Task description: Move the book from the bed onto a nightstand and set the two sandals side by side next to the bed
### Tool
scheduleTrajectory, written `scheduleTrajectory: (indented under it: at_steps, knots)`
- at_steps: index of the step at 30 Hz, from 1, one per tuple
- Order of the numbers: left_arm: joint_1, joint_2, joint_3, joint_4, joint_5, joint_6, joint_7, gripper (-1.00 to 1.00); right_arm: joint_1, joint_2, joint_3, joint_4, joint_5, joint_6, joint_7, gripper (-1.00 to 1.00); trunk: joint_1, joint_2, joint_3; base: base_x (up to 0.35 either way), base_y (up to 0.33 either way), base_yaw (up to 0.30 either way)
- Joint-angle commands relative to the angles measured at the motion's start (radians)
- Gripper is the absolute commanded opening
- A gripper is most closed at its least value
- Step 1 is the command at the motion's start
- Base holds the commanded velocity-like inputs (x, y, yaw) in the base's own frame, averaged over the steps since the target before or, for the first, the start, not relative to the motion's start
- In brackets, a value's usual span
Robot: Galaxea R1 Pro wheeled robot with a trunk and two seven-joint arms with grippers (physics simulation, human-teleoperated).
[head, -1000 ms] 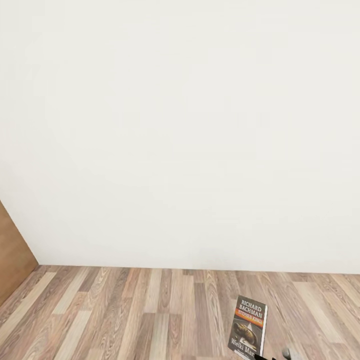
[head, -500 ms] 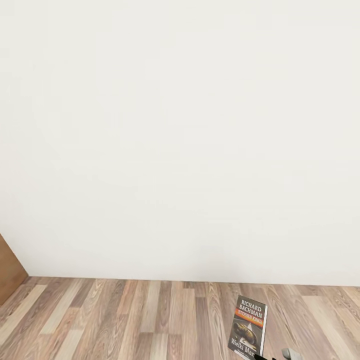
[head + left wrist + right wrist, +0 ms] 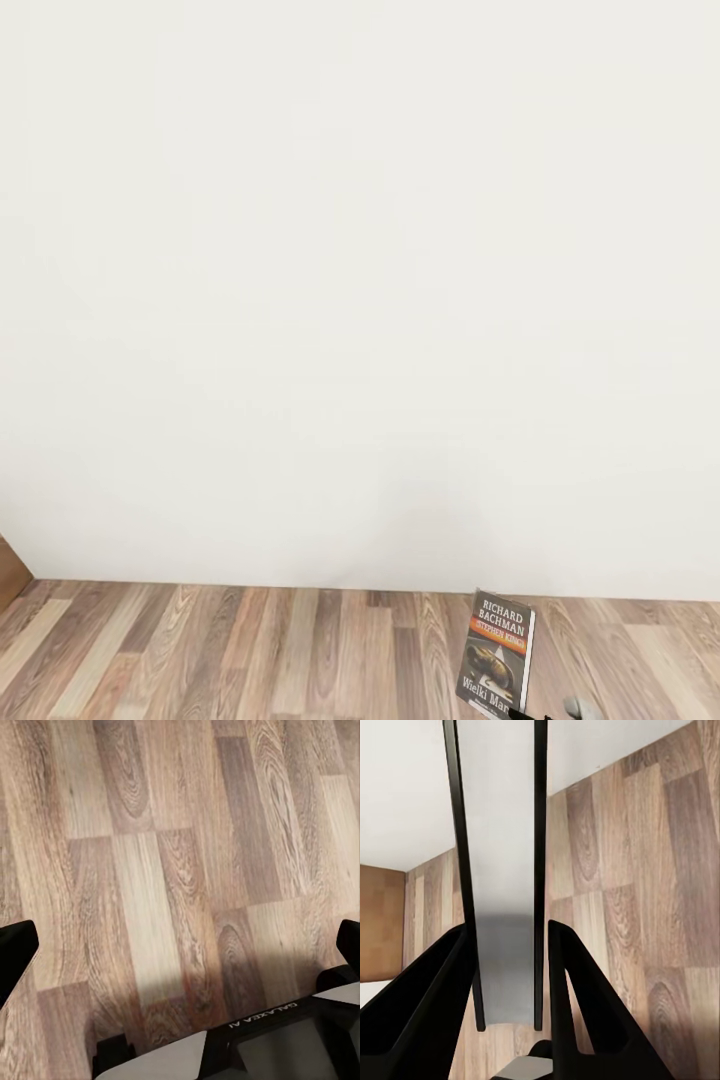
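The thick dark hardcover book with white lettering and an orange band (image 3: 496, 650) stands upright above the wood-plank floor (image 3: 250, 650), before the white wall (image 3: 360, 300), clamped edge-on between the black fingers (image 3: 427, 1012) of the right gripper (image 3: 506, 997). It should handle as stiff and solid, with slick covers; grip near the spine. The left gripper (image 3: 180, 960) is spread wide and empty.

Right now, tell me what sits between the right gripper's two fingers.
In the right wrist view, the book stands edge-on between the right gripper's fingers, clamped by them.
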Motion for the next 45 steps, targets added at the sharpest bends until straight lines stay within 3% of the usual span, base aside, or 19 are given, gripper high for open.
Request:
scheduleTrajectory:
  at_steps: [1,26,45]
  knots:
    - [-0.001,0.0,0.009,0.001,-0.01,-0.004,-0.002,1.0,-0.001,0.0,-0.003,-0.001,-0.009,0.011,0.003,-1.0,0.001,-0.001,-0.001,0.327,0.0,0.0]
    - [-0.001,0.0,0.009,0.001,-0.01,-0.004,-0.002,1.0,-0.001,0.0,-0.003,-0.001,-0.009,0.01,0.003,-1.0,0.001,-0.001,-0.001,0.219,0.0,0.0]
    - [-0.001,0.0,0.009,0.001,-0.01,-0.004,-0.002,1.0,-0.001,0.0,-0.003,-0.001,-0.008,0.01,0.003,-1.0,0.001,-0.001,-0.001,0.015,0.0,-0.121]
